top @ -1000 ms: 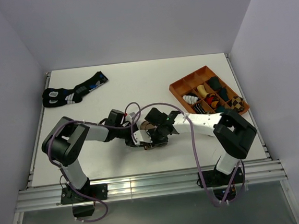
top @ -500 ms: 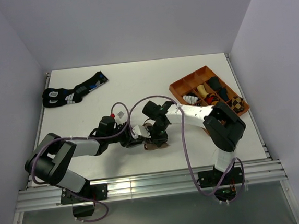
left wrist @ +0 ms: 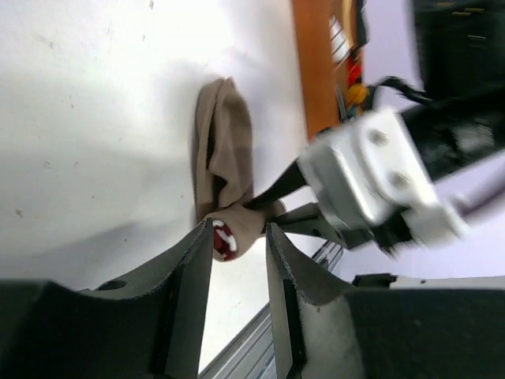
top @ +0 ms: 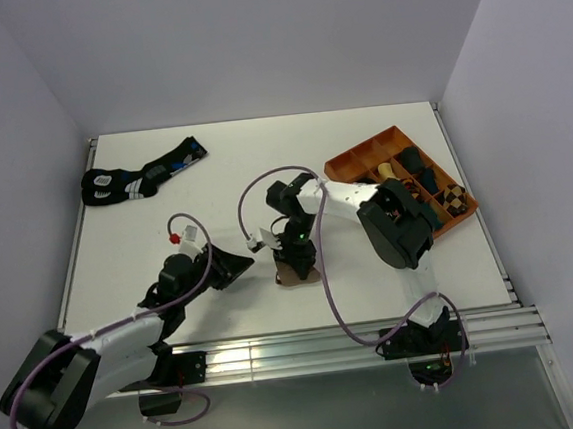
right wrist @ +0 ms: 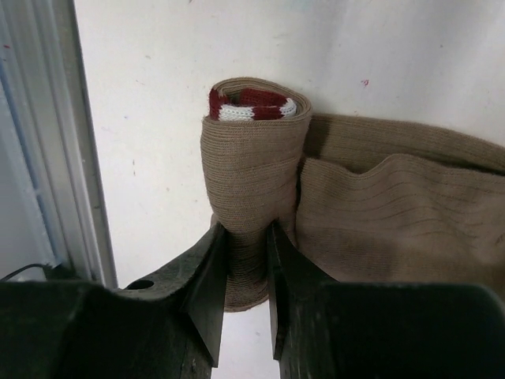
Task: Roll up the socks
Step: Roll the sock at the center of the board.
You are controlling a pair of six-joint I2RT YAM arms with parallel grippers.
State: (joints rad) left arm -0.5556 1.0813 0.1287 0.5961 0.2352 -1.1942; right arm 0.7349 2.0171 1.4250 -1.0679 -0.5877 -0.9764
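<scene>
Tan sock [right wrist: 252, 158]: partly rolled, centre of frame | my right gripper [right wrist: 246, 237] pinches the roll | my left gripper [left wrist: 239, 237] slightly spread, empty

Wide bare worktop [top: 262, 161] lies between the black socks [top: 141, 177] far left and the orange tray [top: 361, 148] right. The right gripper [top: 297, 261] stands over the tan sock [top: 294, 278], blocking it from above; its left flank, toward the left gripper [top: 239, 263], lies free.

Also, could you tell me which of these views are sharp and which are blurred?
Right wrist: crisp, the tan sock shows its knit ribs. Left wrist: the right arm's white housing is smeared, sock softer. Top external: evenly lit, soft shadows.
</scene>
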